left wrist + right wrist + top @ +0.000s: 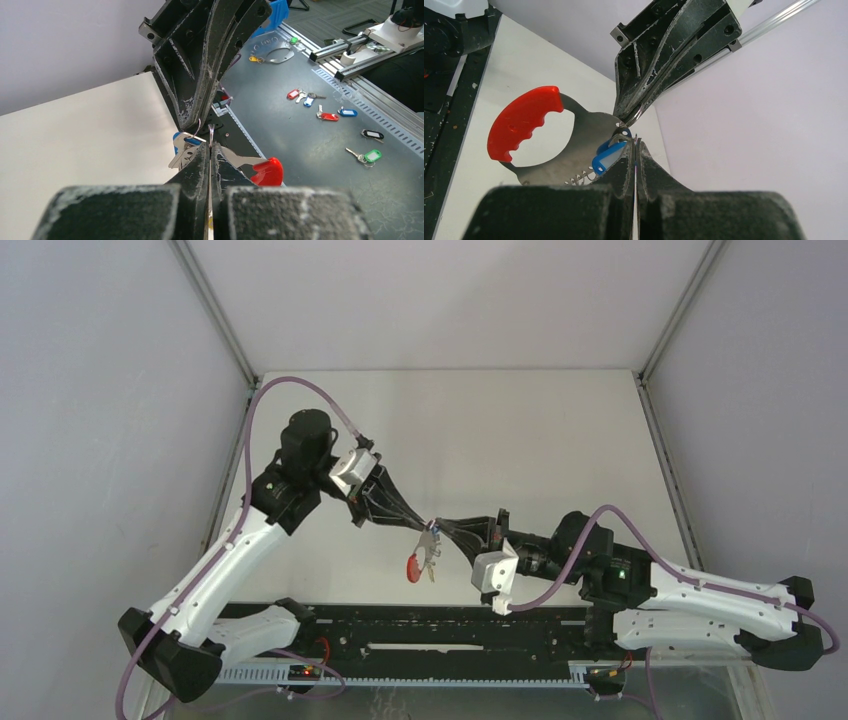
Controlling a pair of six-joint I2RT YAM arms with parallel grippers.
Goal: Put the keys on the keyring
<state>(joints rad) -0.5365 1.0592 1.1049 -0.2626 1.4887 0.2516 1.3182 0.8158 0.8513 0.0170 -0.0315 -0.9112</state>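
Observation:
The keyring [413, 565], a grey metal plate with a red band, hangs in the air between both arms. It also shows in the right wrist view [574, 145] with its row of wire clips, and in the left wrist view [267, 171]. My left gripper [424, 525] [210, 150] is shut on the keyring's metal edge. My right gripper [440, 529] [635, 145] is shut, tip to tip with the left, pinching the wire ring of the blue key [609, 156] [182, 142], which lies against the plate. The yellow-orange key hangs below the plate.
The white table [520, 440] has grey walls on three sides. A black rail [400, 625] runs along the near edge. Beyond the table, a dark bench [300, 145] carries several loose tagged keys [327, 116] and a second keyring [272, 55].

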